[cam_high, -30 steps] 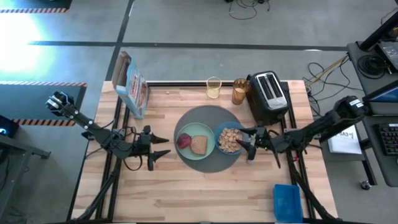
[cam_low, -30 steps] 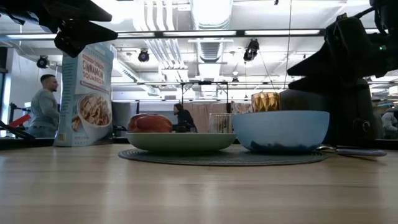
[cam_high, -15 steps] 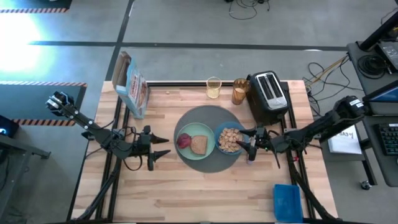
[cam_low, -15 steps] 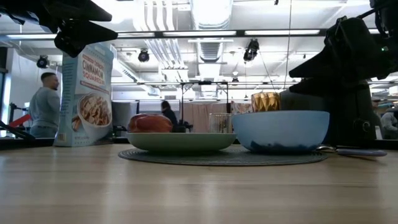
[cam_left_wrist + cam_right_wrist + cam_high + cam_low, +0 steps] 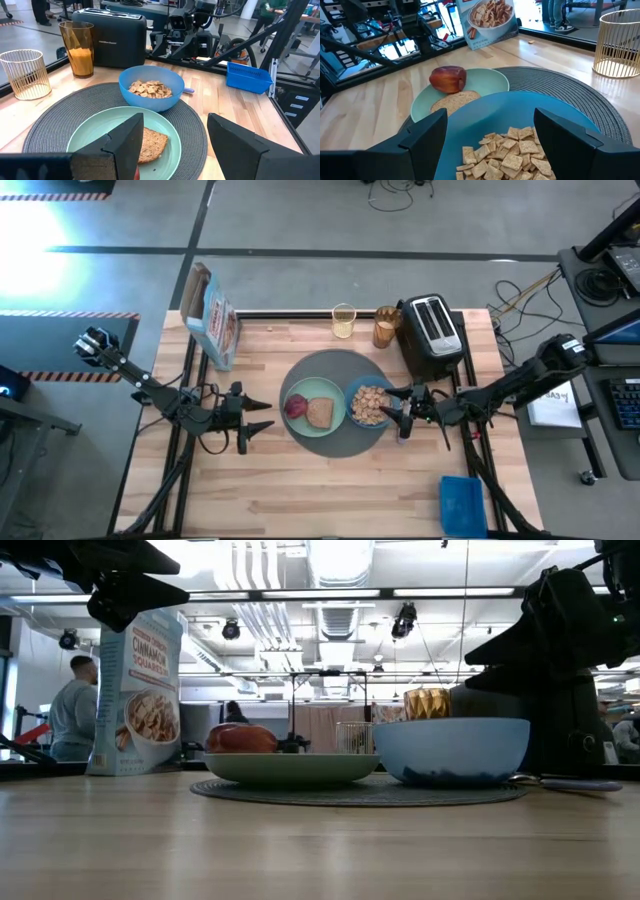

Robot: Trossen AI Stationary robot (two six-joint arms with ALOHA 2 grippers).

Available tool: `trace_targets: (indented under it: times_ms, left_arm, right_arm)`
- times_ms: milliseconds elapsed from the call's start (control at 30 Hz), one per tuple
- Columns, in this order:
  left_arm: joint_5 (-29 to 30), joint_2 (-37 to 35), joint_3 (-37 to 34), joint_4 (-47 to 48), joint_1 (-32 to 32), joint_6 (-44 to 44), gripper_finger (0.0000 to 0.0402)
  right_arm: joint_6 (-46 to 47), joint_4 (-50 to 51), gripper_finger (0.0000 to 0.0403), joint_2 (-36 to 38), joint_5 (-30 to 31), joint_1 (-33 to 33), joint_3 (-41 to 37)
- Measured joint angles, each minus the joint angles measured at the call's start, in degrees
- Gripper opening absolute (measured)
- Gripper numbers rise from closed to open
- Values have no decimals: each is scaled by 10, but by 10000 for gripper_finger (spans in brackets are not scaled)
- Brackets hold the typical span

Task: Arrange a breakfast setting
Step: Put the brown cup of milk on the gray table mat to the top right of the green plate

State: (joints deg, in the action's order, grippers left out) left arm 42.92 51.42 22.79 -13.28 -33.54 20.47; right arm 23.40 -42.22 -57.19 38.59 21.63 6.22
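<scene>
Plate (image 5: pixel 316 414) and bowl (image 5: pixel 368 404) share the mat (image 5: pixel 336 364); left claw (image 5: pixel 266 413) and right claw (image 5: pixel 388 411) gape empty alongside.

Plate (image 5: pixel 322 412), bowl (image 5: pixel 368 404) (cereal-filled) on mat (image 5: pixel 340 370)

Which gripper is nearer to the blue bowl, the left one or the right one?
The right. The right gripper sits open just beside the blue bowl, at its rim. The left gripper, also open, waits off the mat, beyond the green plate.

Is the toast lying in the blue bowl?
No. The toast lies on the green plate beside a red food piece; the blue bowl holds cereal squares.
</scene>
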Motion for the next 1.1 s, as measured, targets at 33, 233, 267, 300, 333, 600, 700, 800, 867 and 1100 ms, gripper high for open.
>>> trace_targets:
  times_ms: [33, 233, 267, 300, 333, 600, 700, 800, 867, 1100]
  left_arm:
    - [0, 0, 0, 0, 0, 0, 205]
    - [0, 0, 0, -1, 0, 0, 205]
    - [0, 0, 0, -2, 0, 0, 205]
    - [0, 0, 0, -3, 0, 0, 205]
    - [0, 0, 0, -3, 0, 0, 205]
    - [0, 0, 0, -3, 0, 0, 205]
    - [0, 0, 0, -4, 0, 0, 205]
    - [0, 0, 0, -5, 0, 0, 205]
    - [0, 0, 0, -5, 0, 0, 205]
    - [20, 0, 0, -28, 1, -15, 205]
  right_arm:
    - [0, 0, 286, 0, 0, 0, 0]
    - [0, 0, 286, 0, 0, 0, 0]
    - [0, 0, 286, 0, 0, 0, 0]
    - [0, 0, 286, 0, 0, 0, 0]
    - [-1, 0, 286, 0, 2, 0, 0]
    - [30, -1, 286, -5, 9, -3, 29]
    - [8, 1, 286, -11, 6, -7, 44]
    - [-4, 1, 286, -13, 23, -23, 69]
    - [-4, 7, 286, -15, 60, -36, 91]
    - [71, 301, 286, -16, 258, -98, 220]
